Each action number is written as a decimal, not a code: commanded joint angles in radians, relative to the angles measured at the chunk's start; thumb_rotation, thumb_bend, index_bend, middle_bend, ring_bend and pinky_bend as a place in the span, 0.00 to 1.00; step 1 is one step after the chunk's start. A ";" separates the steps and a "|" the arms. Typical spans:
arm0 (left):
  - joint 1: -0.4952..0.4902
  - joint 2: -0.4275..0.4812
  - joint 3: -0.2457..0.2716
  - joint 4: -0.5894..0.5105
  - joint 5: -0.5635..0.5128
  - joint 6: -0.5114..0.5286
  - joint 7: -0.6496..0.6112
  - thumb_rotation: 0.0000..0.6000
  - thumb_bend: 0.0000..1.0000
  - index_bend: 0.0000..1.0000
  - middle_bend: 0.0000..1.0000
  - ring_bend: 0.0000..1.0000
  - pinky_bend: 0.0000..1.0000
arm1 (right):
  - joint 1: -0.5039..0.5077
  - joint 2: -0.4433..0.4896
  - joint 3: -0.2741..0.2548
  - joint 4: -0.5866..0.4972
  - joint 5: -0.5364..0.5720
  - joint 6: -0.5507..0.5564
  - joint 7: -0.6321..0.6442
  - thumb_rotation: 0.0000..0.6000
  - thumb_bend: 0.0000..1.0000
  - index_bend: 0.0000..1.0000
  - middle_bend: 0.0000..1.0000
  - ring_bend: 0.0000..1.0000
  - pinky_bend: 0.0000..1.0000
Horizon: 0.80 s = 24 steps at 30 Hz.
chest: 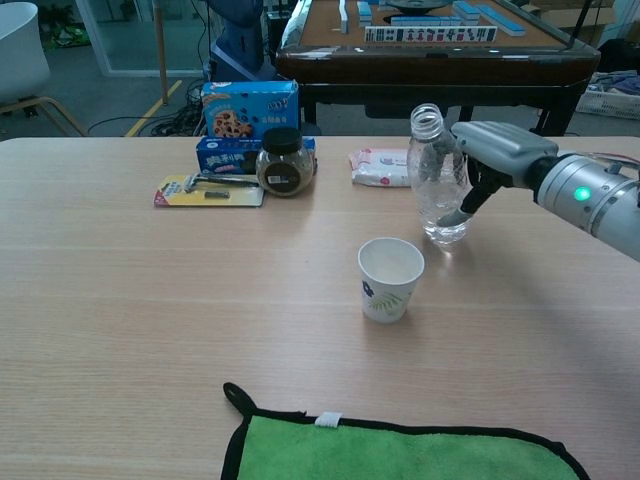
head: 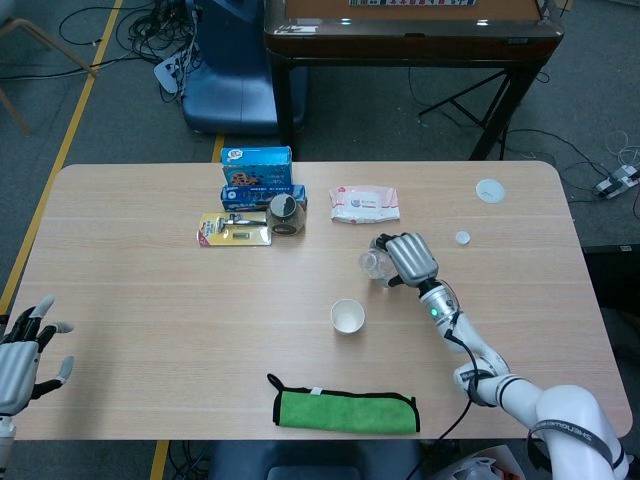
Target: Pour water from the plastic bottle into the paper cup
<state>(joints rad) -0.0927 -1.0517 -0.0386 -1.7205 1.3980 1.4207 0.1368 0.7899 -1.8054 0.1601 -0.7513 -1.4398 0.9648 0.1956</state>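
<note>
My right hand (head: 411, 259) (chest: 487, 158) grips a clear plastic bottle (chest: 436, 178) (head: 375, 262), uncapped, lifted off the table and tilted with its mouth toward the left. A white paper cup (chest: 390, 278) (head: 347, 316) with a small print stands upright on the table, in front of and slightly left of the bottle. The cup looks empty. My left hand (head: 22, 352) hovers open at the table's near left edge, far from both objects and seen only in the head view.
A green cloth (head: 346, 409) lies at the near edge. At the back left sit a blue cookie box (chest: 250, 107), a dark-lidded jar (chest: 284, 161) and a razor pack (chest: 208, 189). A wipes packet (head: 364, 204), a bottle cap (head: 462, 237) and a round lid (head: 489, 190) lie further back right.
</note>
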 commanded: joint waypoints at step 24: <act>-0.002 0.005 -0.002 -0.008 -0.007 -0.005 0.002 1.00 0.34 0.33 0.03 0.07 0.32 | 0.035 0.134 -0.031 -0.225 0.022 -0.025 -0.670 1.00 0.01 0.65 0.65 0.55 0.55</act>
<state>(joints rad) -0.0944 -1.0466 -0.0401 -1.7284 1.3908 1.4161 0.1389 0.8222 -1.6801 0.1363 -0.9675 -1.4185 0.9453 -0.4478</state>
